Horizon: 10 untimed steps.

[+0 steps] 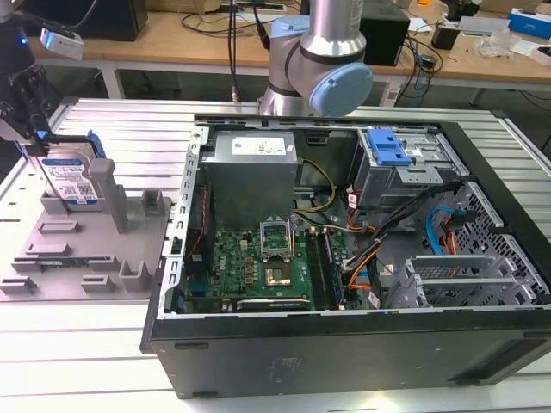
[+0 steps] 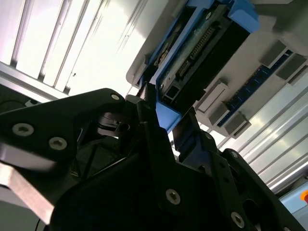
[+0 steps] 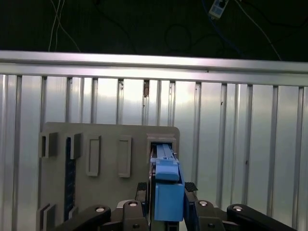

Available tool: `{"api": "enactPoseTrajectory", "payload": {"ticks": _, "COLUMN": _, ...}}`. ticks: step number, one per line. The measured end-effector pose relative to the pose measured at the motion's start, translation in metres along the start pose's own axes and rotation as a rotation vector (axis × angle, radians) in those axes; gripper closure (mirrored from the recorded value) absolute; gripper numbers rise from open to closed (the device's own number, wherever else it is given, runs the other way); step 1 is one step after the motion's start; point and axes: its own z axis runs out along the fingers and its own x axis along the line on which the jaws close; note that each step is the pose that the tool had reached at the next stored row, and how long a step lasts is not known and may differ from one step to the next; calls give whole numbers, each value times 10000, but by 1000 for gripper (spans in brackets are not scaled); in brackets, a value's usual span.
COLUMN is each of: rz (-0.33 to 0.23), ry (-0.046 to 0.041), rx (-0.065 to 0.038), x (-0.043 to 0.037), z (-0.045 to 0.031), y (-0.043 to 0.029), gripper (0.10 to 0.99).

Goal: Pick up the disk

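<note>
First wrist view: my pincer [image 3: 167, 186] clamped on the disk [image 3: 168, 204], on its blue edge; disk stands upright in grey plate [image 3: 106, 139].

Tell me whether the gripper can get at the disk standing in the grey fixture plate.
Likely yes: the gripper sits right at the upper edge of the upright disk in the fixture plate, with nothing between them.

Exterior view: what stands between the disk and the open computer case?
In the exterior view, two grey posts of the fixture plate stand there: a tall post right beside the disk and a shorter post nearer the computer case.
</note>
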Motion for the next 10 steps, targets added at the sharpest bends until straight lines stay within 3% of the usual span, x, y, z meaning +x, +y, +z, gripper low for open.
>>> {"api": "enactPoseTrajectory", "payload": {"ticks": 10, "rz": 2, "ry": 1, "rx": 7, "x": -3, "z": 62, "y": 19, "gripper": 694}}
